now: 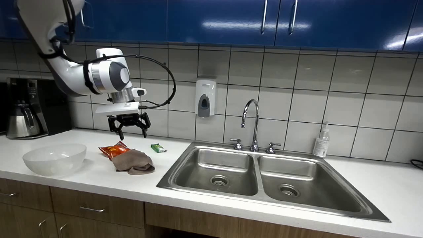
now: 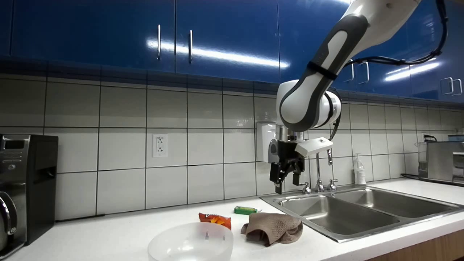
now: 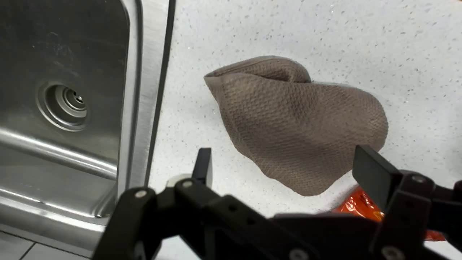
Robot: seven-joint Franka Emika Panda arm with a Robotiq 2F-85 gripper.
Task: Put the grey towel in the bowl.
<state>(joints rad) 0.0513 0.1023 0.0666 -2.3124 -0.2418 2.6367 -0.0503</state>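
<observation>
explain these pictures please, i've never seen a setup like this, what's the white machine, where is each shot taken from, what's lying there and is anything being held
The white machine is a robot arm with a black gripper at its end. Two pictures come from cameras standing outside the robot. The close-up comes from its wrist, looking down, so the gripper's fingers show in the lower half.

On the counter are a crumpled towel, a bowl, a red packet and a small green packet, near a sink.

Nothing is held: the gripper hangs open above the counter, and the towel is not yet in the bowl.
</observation>
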